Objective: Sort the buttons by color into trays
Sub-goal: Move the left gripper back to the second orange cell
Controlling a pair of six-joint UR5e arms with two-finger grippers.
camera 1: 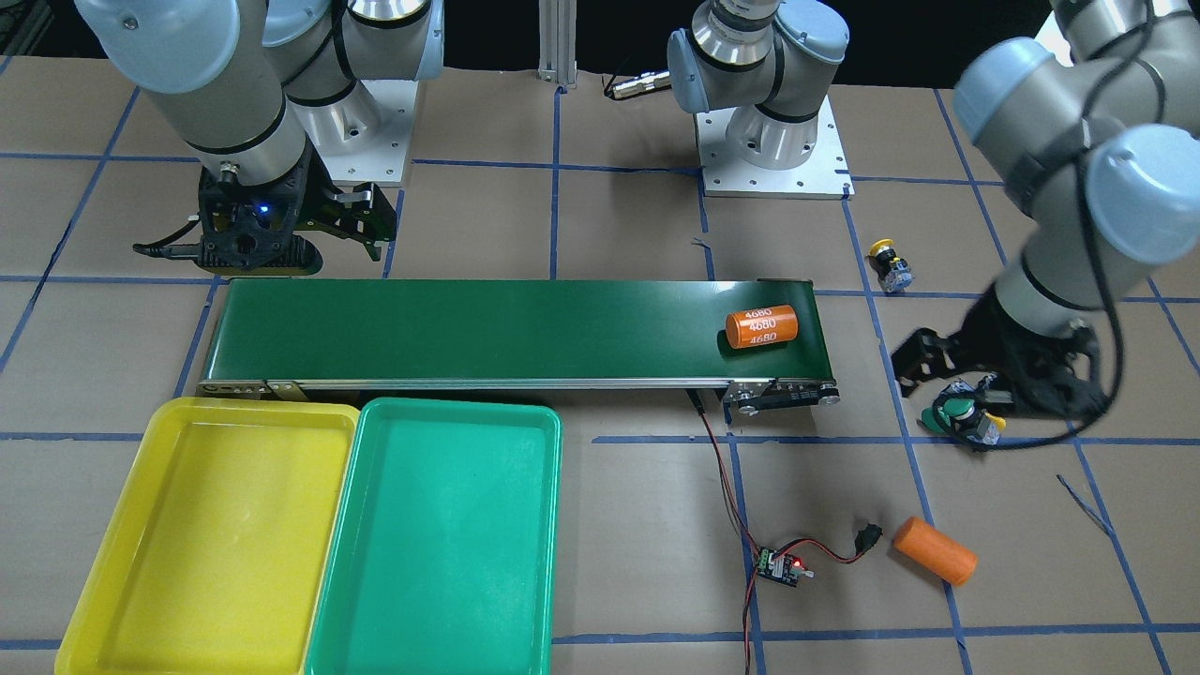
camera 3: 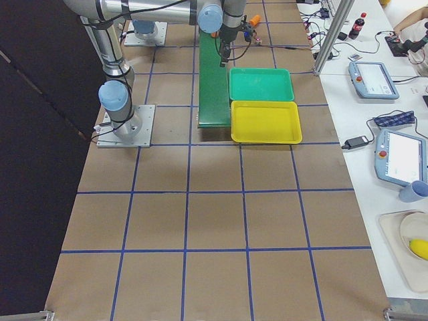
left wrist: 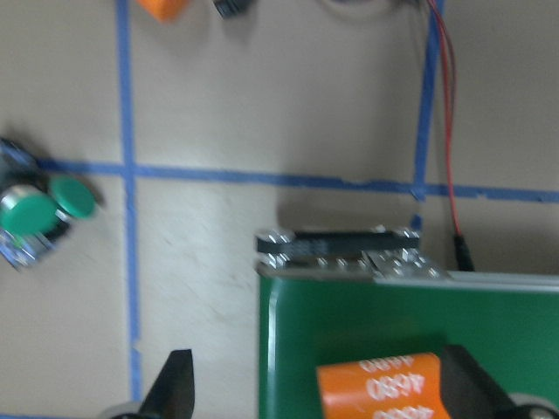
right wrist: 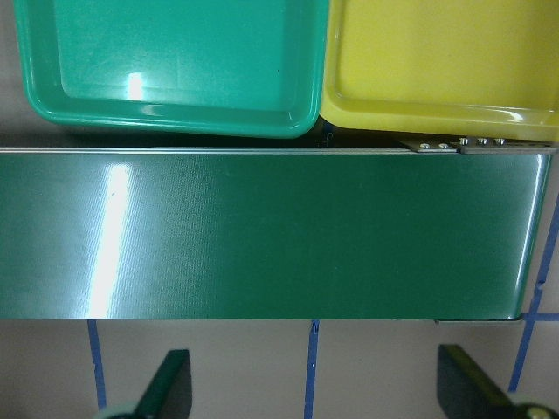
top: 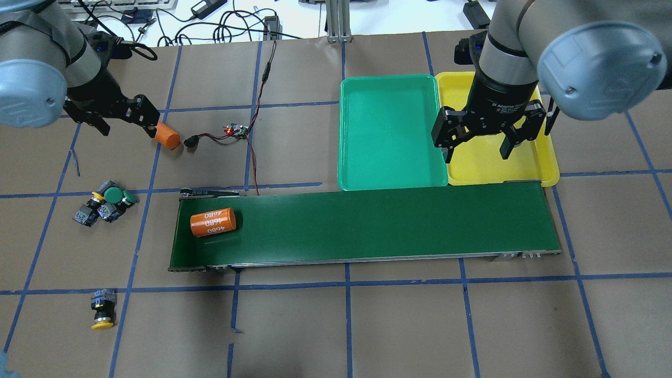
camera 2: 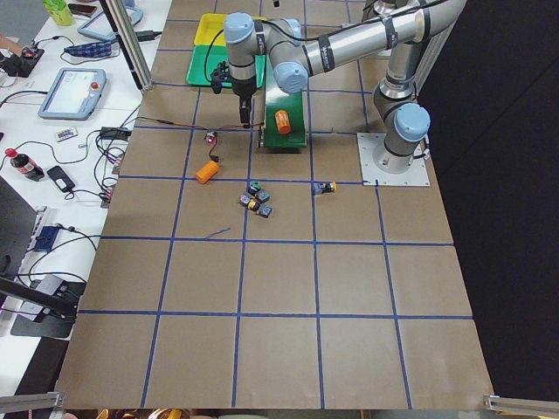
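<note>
Buttons (top: 105, 203): clustered on bench (top: 367, 325), near left end effector (top: 126, 122), which is released and empty. Centre over outermost green cap (top: 128, 198), sparing touching neighbours. Right end effector (top: 476, 149) released; trays (top: 388, 131) beyond conveyor (top: 367, 226) from it.

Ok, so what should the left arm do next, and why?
Probably shift the left gripper over the button cluster and lower onto a green button. The gripper is open, holds nothing and hangs clear of the cluster, and the green tray and yellow tray are both empty.
</note>
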